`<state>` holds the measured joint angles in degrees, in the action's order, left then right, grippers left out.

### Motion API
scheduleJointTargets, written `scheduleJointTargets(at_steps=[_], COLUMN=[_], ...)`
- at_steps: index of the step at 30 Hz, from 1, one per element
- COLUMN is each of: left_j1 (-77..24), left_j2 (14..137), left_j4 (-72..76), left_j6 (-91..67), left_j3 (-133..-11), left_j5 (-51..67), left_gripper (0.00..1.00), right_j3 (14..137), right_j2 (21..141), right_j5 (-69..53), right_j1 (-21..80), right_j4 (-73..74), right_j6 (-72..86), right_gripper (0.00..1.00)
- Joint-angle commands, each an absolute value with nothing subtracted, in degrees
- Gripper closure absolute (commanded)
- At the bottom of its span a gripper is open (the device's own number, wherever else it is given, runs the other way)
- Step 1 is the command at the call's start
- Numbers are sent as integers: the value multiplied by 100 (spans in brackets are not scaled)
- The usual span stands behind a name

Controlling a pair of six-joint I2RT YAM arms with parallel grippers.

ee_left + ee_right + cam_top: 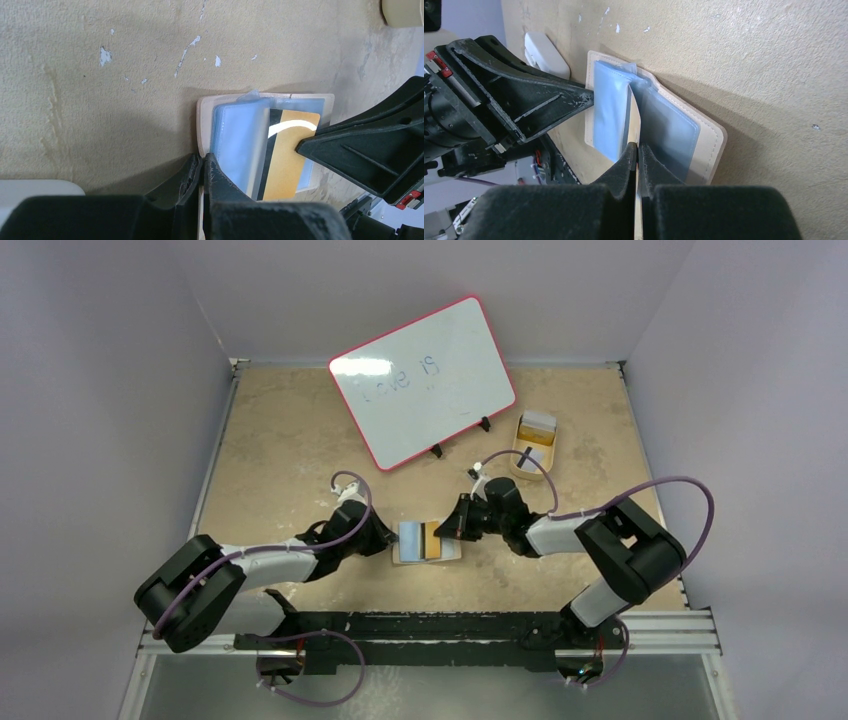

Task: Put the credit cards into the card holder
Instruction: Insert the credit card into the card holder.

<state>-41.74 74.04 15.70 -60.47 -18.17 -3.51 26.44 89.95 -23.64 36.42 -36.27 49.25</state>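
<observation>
Both arms are reaching inward and low over the table [280, 440], meeting near its middle in front of the tilted whiteboard [422, 380]. The card holder [430, 560] is lying open and flat there, between the two wrists. The left arm is stretching in from the left with its forearm almost level, and the left gripper [388, 540] is clenching the beige left edge of the card holder, pinning it down. The right arm is bending at the elbow and coming in from the right. The right gripper [458, 528] is pinching the orange card [285, 170] by its outer edge, jaws tight together. The card is sitting partly among the clear blue sleeves [237, 145] inside the card holder.
</observation>
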Motion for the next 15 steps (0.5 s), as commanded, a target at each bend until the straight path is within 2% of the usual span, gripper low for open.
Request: scheduleJointTargets(at_steps=[1,12,15], left_j1=[-4236,-4291,-4306], left_j2=[7420,7387,7404], left_j4=[1710,1720,1726], left_j6=[-6055,-6086,-6090], left_j3=[-2002,-2052,-2069], left_j5=[-443,-433,-418], left_gripper=[100,100,100], right_j3=[2652,2979,3023], right_j2=[9092,9263,9308], right_j5=[-2435,-2323,-2298], right_j1=[3709,3877,3917], right_j4=[-3755,-3317,-3237], right_j6=[4920,4772,4760], right_gripper=[100,97,90])
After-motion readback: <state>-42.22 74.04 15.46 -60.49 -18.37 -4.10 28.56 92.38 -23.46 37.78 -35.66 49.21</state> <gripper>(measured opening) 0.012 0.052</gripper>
